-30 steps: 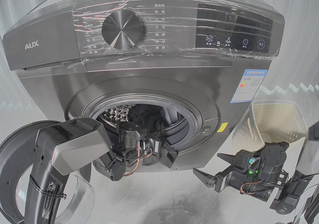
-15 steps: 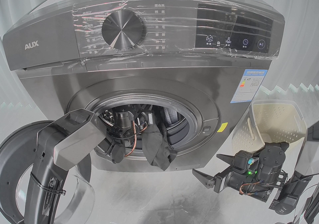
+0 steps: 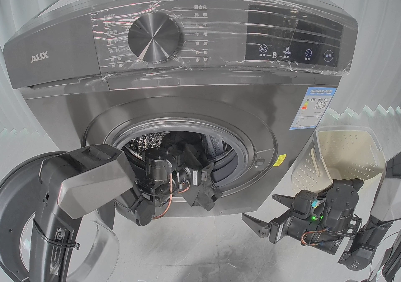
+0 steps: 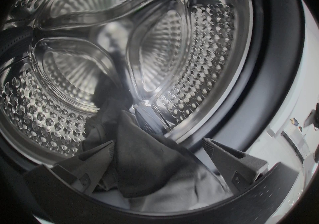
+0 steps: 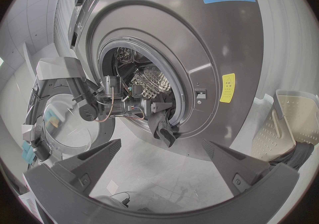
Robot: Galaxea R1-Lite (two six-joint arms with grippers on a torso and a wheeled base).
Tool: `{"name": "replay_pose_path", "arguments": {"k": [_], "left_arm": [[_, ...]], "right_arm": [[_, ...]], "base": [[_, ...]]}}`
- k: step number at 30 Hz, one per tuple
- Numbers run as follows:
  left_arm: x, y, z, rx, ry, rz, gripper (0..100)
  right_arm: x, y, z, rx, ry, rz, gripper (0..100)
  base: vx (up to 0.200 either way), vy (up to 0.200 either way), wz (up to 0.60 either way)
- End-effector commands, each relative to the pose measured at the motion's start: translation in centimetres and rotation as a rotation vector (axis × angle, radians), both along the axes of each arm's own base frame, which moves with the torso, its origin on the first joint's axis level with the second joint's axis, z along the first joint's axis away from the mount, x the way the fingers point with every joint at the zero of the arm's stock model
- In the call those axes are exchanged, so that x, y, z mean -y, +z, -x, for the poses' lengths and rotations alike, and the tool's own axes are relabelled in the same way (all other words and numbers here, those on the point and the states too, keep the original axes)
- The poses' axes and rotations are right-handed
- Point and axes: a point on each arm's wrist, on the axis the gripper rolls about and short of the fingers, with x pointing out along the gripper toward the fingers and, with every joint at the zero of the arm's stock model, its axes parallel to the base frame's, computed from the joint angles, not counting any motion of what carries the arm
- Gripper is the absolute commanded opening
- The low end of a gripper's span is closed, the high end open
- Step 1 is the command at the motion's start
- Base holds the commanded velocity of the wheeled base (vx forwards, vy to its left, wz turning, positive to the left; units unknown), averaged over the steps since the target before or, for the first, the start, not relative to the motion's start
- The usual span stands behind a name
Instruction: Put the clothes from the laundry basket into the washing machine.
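The left claw [image 4: 158, 140] and right claw [image 5: 161, 140] gape; clothes [image 3: 204, 196], partly hidden, hang from the washing machine [image 3: 250, 107].

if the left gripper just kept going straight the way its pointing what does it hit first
Most likely the dark garment bunched at the opening, right between the open fingers of the left gripper. Past it lies the perforated drum wall, though depth is hard to judge.

I stand in what looks like a test lab staged as a laundry corner; the front-loading washing machine [image 3: 175, 90] wears protective film [image 3: 217, 36] over its panel; a pale curtain [image 3: 376, 11] hangs behind; the floor [image 3: 209, 245] is bare and glossy; a cream laundry basket [image 3: 348, 151] stands beside the machine.
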Motion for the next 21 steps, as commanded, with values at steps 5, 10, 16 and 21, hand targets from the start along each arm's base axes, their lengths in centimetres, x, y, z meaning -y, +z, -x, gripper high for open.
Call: {"name": "replay_pose_path", "arguments": {"k": [5, 10, 16, 21], "left_arm": [[0.4, -0.6, 2.8, -0.056, -0.088, -0.05, 100], [0.7, -2.1, 2.4, -0.073, -0.092, -0.065, 100], [0.6, -3.6, 2.1, -0.093, -0.085, -0.078, 0], [0.7, -2.8, 1.1, -0.054, -0.066, -0.056, 0]], "right_arm": [[0.0, 0.0, 0.0, -0.001, 0.002, 0.001, 100], [-0.1, 0.0, 0.0, 0.001, 0.002, 0.0, 100], [-0.1, 0.0, 0.0, -0.001, 0.002, 0.001, 100], [-0.2, 0.0, 0.1, 0.002, 0.009, -0.001, 100]], "base": [[0.0, 0.0, 0.0], [0.0, 0.0, 0.0], [0.0, 0.0, 0.0], [0.0, 0.0, 0.0]]}}
